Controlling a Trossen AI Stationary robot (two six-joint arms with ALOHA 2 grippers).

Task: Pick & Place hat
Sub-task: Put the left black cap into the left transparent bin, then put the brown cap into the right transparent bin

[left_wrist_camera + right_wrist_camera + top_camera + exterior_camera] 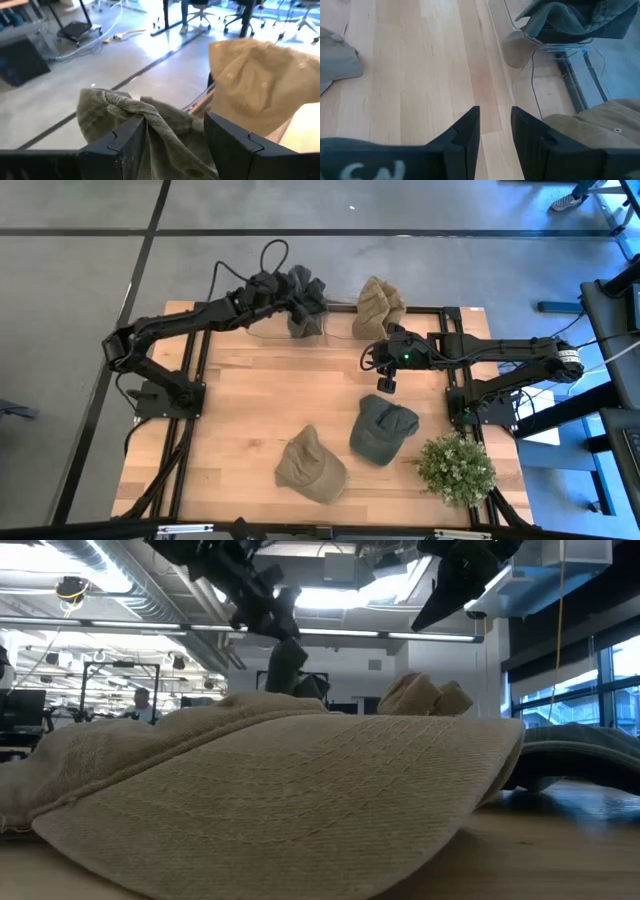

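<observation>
A grey-green hat point(305, 295) sits crumpled on a clear stand point(540, 50) at the table's far edge. My left gripper point(175, 125) stands open at it, its fingers on either side of the hat's bunched top point(125, 112). Beside it, a tan hat point(378, 305) rests on a second clear stand point(560, 85). My right gripper point(385, 380) hovers over the bare wood right of centre, its fingers point(495, 117) a little apart with nothing between them. A dark green hat point(383, 430) and an olive hat point(310, 465) lie flat on the near half. My left gripper comes at the grey-green hat nearly level from the table's left side. A twisted fold of the cloth point(145, 117) lies close against the inner side of one finger point(125, 142); I cannot tell whether it touches. The hat sits on its stand.
A small green plant point(455, 468) stands at the near right corner. The olive hat fills the low view's foreground point(280, 800). Bare wood lies in the table's middle and left. The black frame rail point(450, 310) runs along the far edge.
</observation>
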